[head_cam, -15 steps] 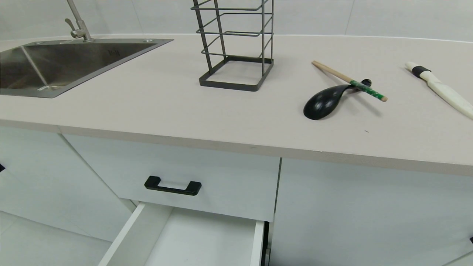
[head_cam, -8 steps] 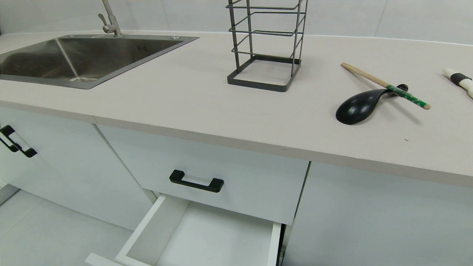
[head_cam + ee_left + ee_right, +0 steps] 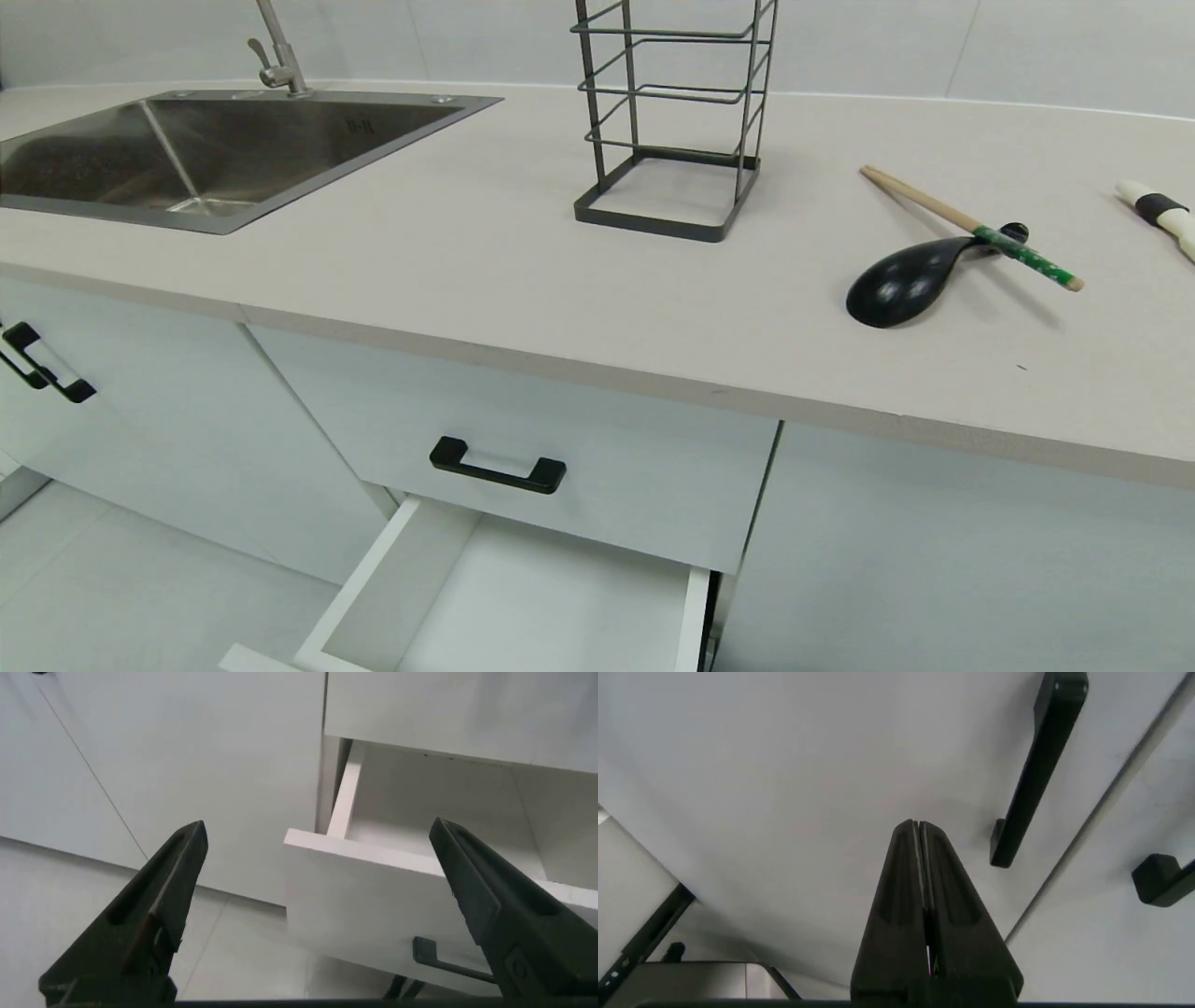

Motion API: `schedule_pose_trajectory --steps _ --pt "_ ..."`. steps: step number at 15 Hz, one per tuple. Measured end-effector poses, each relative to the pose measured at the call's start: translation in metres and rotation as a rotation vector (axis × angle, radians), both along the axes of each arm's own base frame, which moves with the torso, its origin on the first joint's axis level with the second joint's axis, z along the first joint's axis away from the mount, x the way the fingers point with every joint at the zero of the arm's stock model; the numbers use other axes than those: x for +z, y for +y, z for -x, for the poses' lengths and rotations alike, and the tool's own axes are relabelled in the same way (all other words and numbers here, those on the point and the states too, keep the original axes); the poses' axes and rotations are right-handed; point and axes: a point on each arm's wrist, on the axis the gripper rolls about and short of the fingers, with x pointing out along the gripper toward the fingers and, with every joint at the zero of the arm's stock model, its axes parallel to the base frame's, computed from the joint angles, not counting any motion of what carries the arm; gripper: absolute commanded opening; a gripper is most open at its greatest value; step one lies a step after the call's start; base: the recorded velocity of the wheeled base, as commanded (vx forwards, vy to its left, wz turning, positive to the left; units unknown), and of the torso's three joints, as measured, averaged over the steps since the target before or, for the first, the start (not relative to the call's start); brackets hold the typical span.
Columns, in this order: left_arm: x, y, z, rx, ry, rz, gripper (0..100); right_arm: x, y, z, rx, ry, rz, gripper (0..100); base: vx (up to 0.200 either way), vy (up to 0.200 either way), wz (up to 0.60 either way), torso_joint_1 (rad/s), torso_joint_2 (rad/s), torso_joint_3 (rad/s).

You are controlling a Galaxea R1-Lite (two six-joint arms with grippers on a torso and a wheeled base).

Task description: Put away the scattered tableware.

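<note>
Beige tabletop (image 3: 467, 271): wire rack (image 3: 649, 227) mid-rear; black spoon (image 3: 892, 291) right, chopsticks (image 3: 934, 206) across its handle; white utensil (image 3: 1158, 207) far right.

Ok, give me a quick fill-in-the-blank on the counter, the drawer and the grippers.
1. The chopstick lies across the handle of the black ____.
2. The rack stands on the counter between the chopstick and the steel ____.
3. Under the counter, the lower drawer is ____.
4. The left gripper is open; the right gripper is ____.
Missing words: spoon; sink; open; shut.
</note>
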Motion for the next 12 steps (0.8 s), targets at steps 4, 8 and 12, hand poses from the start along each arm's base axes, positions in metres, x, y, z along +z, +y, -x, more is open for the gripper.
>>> schedule_pose_trajectory --steps 4,8,12 --pt "-0.0003 0.0000 0.0000 0.000 0.003 0.000 100 0.0000 0.0000 0.0000 -0.001 0.000 -0.005 0 0.000 0.000 0.00 0.259 -0.28 -0.198" --pt "-0.0001 0.0000 0.0000 0.000 0.001 0.000 100 0.0000 0.0000 0.0000 -0.001 0.000 -0.002 0 0.000 0.000 0.00 0.190 -0.61 -0.187" --pt "-0.0002 0.0000 0.0000 0.000 0.001 0.000 100 0.0000 0.0001 0.0000 0.002 0.000 0.000 0 0.000 0.000 0.00 0.177 -0.47 -0.221"
